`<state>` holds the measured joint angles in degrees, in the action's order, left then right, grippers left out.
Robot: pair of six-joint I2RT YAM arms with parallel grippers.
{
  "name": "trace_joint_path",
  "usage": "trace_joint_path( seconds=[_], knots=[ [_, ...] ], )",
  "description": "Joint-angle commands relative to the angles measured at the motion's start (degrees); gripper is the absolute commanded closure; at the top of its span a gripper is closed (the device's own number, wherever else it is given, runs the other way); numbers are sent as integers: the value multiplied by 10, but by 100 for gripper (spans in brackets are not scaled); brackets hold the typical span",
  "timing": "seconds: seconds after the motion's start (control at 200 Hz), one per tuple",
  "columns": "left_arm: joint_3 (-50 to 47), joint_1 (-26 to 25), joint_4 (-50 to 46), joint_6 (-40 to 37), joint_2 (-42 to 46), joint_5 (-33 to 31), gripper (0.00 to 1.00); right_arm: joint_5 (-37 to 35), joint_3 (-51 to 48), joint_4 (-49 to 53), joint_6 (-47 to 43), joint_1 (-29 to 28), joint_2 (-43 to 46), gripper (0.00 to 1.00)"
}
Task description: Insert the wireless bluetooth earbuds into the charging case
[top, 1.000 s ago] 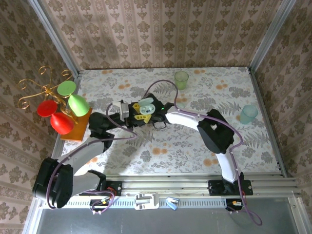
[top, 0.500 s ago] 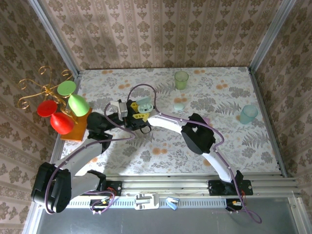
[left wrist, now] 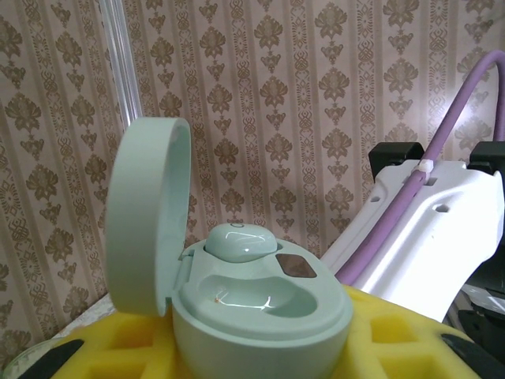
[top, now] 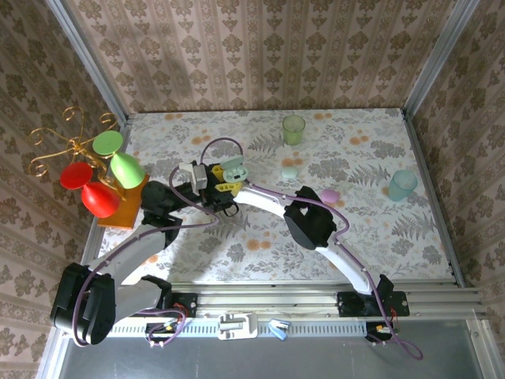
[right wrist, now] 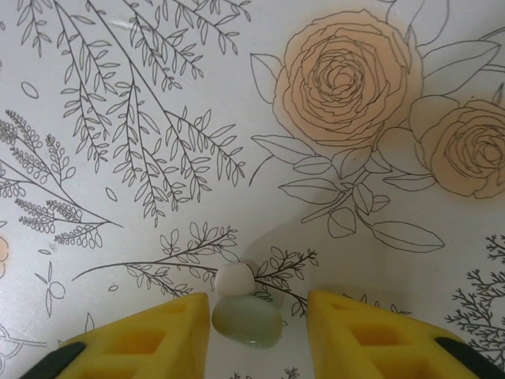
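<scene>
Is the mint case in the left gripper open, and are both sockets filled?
Open: the case has its lid raised. One mint earbud sits in the far socket; the near socket is empty.

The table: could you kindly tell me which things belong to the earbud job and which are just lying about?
Job: charging case, open, in left gripper; seated earbud inside it; loose earbud between right gripper fingers, which stand apart.
Lying about: green cup; teal cup; goblet stand; mint pebble-shaped item; pink pebble-shaped item.

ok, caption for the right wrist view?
Right gripper, open, straddling a mint earbud on the floral tablecloth.
</scene>
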<state>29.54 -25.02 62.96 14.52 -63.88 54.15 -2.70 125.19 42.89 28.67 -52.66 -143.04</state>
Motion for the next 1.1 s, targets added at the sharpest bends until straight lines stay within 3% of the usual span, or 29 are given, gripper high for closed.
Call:
trace_joint_path(
  seconds=[0.0, 0.35, 0.5, 0.92, 1.095],
  knots=[
    [-1, 3, 9, -12, 9, 0, 69, -17, 28, 43, -3, -2, -26, 66],
    [-3, 3, 8, -15, 9, -2, 70, -4, 33, 53, -8, 0, -27, 74],
    [-4, 3, 7, -17, 8, -4, 70, -15, -11, 27, -19, 5, 14, 75],
    [-5, 0, -26, -35, 21, -19, 69, -9, -362, -136, -17, 48, 245, 76],
    [-4, 0, -33, -44, 20, -22, 69, -22, -514, -149, -12, 65, 345, 76]
  ],
)
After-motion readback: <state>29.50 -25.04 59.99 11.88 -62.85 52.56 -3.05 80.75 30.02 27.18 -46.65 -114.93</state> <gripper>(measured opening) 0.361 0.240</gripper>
